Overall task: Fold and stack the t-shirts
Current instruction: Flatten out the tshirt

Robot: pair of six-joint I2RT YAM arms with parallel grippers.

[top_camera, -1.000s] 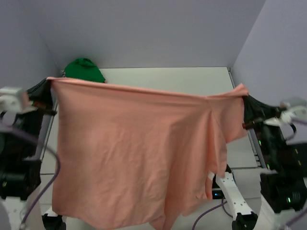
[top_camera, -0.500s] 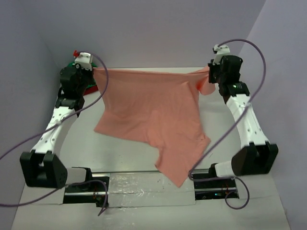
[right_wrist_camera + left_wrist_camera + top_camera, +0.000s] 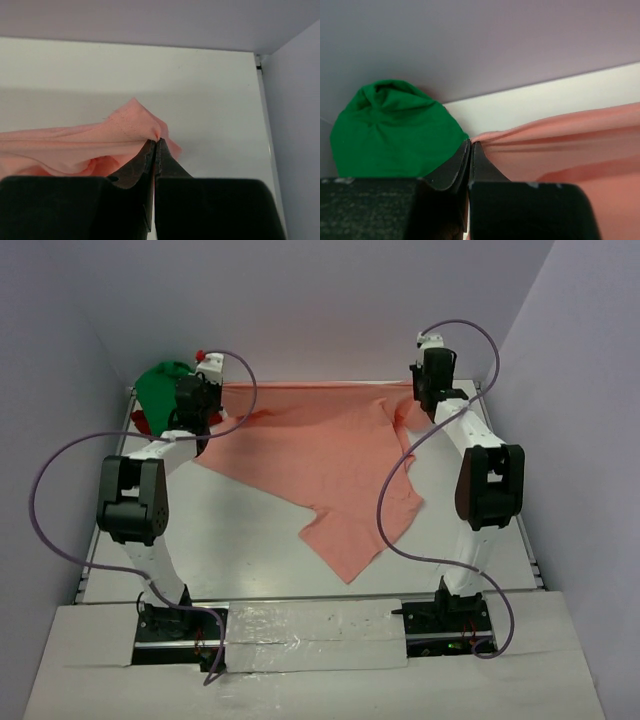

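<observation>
The salmon-pink t-shirt [image 3: 320,455] lies spread over the far half of the table, one corner trailing toward the front. My left gripper [image 3: 213,390] is shut on its far left edge; the left wrist view shows the cloth [image 3: 560,145] pinched at the fingertips [image 3: 471,144]. My right gripper [image 3: 420,390] is shut on its far right edge; the right wrist view shows the cloth [image 3: 120,132] bunched at the fingertips [image 3: 155,141]. The bright green t-shirt [image 3: 160,390] sits bunched in the far left corner and also shows in the left wrist view [image 3: 390,130]. A bit of the dark red t-shirt [image 3: 139,422] shows beside it.
Grey walls close the table [image 3: 240,540] at the back and both sides. Purple cables [image 3: 60,470] loop off both arms. The arm bases stand on a taped rail [image 3: 315,625] at the near edge.
Both arms have swung away from the camera to the far side and lowered the pink shirt from hanging in the air onto the table. Both grippers keep their hold.
</observation>
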